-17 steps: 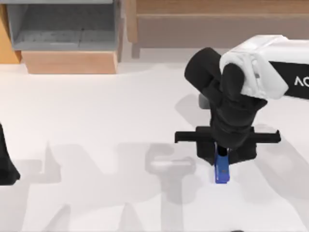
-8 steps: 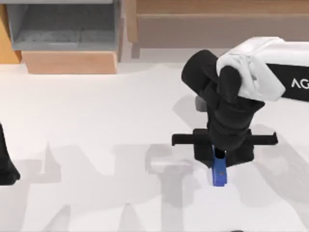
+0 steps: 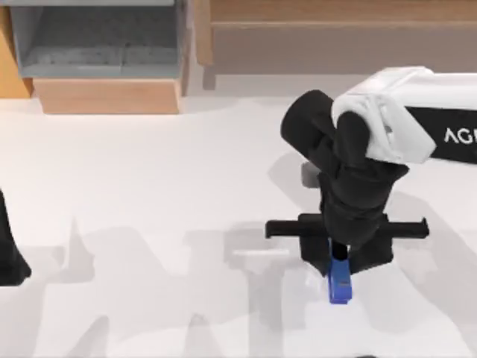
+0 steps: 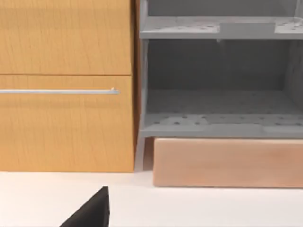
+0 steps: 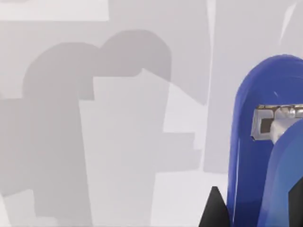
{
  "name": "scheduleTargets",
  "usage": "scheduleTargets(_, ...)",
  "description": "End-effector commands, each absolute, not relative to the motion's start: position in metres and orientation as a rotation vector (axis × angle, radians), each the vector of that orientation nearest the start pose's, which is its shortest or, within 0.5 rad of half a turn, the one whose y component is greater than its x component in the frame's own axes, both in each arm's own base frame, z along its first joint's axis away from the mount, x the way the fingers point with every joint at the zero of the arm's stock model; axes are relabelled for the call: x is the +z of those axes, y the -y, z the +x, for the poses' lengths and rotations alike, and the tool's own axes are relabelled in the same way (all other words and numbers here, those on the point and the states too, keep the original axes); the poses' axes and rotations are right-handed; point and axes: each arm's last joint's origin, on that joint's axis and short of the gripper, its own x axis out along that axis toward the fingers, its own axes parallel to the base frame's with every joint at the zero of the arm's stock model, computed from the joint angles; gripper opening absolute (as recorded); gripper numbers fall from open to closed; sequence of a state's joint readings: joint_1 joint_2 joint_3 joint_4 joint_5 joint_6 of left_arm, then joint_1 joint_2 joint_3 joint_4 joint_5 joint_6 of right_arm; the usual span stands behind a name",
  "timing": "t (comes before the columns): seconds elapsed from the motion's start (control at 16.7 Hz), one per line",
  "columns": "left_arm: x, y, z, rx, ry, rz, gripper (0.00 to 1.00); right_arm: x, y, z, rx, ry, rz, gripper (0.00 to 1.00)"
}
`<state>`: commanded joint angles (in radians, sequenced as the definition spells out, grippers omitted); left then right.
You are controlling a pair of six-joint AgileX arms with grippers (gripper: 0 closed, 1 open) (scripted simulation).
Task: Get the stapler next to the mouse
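Note:
The stapler [image 3: 340,283] is a small bright blue bar right of the table's middle, near the front. My right gripper [image 3: 339,261] is directly over its far end and shut on it. The black wrist hides the fingers from above. In the right wrist view the stapler [image 5: 255,189] looms close, with a metal part showing and a black fingertip [image 5: 214,210] beside it. The mouse is hidden or out of view. My left arm [image 3: 9,250] is parked at the table's left edge, and a black fingertip [image 4: 92,213] of it shows in the left wrist view.
A grey open shelf unit [image 3: 97,45] over a pale wooden block [image 3: 108,95] stands at the back left, beside an orange wooden cabinet [image 4: 66,85]. A wooden board [image 3: 335,37] runs along the back right. The white table [image 3: 149,186] carries arm shadows.
My right gripper has carried the stapler a little toward the table's front edge. The left arm has not moved.

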<state>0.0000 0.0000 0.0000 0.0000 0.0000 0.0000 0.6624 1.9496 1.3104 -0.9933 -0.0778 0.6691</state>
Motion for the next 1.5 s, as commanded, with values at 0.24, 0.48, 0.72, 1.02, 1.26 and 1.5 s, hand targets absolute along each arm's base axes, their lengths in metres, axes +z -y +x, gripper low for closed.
scheduleTargets(0.24,0.16,0.001,0.106,0.0,0.0,0.0,1.0,0.15,-0.219,0.276,0.025,-1.618,0.036,0.0)
scheduleTargets(0.48,0.16,0.001,0.106,0.0,0.0,0.0,1.0,0.147,-0.219,0.283,0.017,-1.556,0.044,0.0)
scheduleTargets(0.72,0.16,0.001,0.106,0.0,0.0,0.0,1.0,0.133,-0.216,0.283,-0.009,-1.569,0.027,0.0)
scheduleTargets(1.02,0.16,0.001,0.106,0.0,0.0,0.0,1.0,0.133,-0.216,0.283,-0.009,-1.569,0.027,0.15)
scheduleTargets(1.26,0.16,0.001,0.106,0.0,0.0,0.0,1.0,0.133,-0.216,0.283,-0.009,-1.569,0.027,0.45)
scheduleTargets(1.5,0.16,0.001,0.106,0.0,0.0,0.0,1.0,0.133,-0.216,0.283,-0.009,-1.569,0.027,0.75)
